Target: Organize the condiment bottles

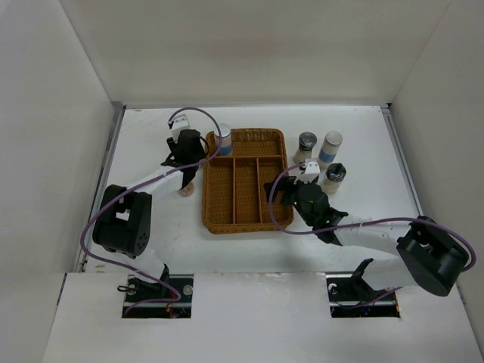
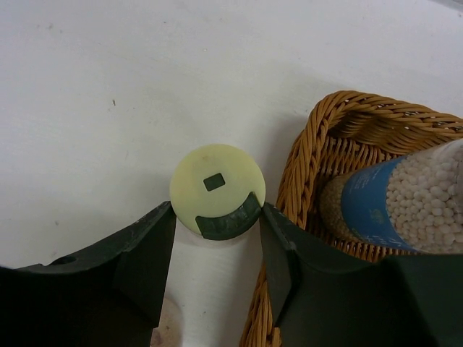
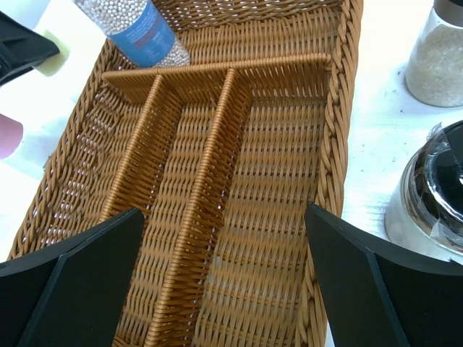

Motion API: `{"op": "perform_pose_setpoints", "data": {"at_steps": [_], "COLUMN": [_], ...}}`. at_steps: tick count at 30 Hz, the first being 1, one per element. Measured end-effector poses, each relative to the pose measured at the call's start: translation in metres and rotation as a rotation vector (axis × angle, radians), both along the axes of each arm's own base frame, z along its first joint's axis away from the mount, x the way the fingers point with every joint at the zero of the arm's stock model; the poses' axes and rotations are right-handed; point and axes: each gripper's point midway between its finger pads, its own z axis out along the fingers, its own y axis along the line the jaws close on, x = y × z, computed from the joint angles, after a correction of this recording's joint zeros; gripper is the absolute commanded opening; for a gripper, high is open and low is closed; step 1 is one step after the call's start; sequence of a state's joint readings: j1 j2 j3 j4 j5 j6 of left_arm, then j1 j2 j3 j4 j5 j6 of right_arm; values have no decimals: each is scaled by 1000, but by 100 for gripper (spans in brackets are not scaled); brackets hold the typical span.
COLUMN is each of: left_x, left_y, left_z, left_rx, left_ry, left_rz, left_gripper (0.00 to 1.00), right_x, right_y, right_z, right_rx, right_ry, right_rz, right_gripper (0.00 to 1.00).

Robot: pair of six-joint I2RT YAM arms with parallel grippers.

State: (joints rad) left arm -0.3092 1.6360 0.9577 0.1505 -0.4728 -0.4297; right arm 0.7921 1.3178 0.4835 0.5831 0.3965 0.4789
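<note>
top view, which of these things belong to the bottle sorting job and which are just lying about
Job: blue-label bottle in the tray; yellow-cap bottle; pink-cap bottle; bottles right of the tray; wicker tray.
Lying about: nothing loose, only the arms' purple cables.

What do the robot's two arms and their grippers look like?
Both the left arm and right arm have bulky black joint housings linked by white tubular segments. A thin purple cable loops loosely along each one to the wrist. The left gripper and right gripper each have two flat, matte dark fingers with angled, wedge-like tips. No markings are visible.
</note>
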Motion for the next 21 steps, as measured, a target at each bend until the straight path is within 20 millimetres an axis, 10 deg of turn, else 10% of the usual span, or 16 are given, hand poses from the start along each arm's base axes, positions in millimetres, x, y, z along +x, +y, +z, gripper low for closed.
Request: {"op": "perform_pose_setpoints", "data": {"at_steps": [12,21], "left_x": [-15,-54], "left_y": [-11,-61], "left_z": [83,122], "left_rx": [-19,-46], "left_ry": [-180,-249], "left_rz": [-26,-164], "left_gripper": [32,32], "right_x": [-1,-1], "right_y": [2,2], "right_z": [-3,-3], "right_rx": [-3,-3], "right_ry": [7,7], "right_rz": [10,12], "right_gripper": [100,100]}}
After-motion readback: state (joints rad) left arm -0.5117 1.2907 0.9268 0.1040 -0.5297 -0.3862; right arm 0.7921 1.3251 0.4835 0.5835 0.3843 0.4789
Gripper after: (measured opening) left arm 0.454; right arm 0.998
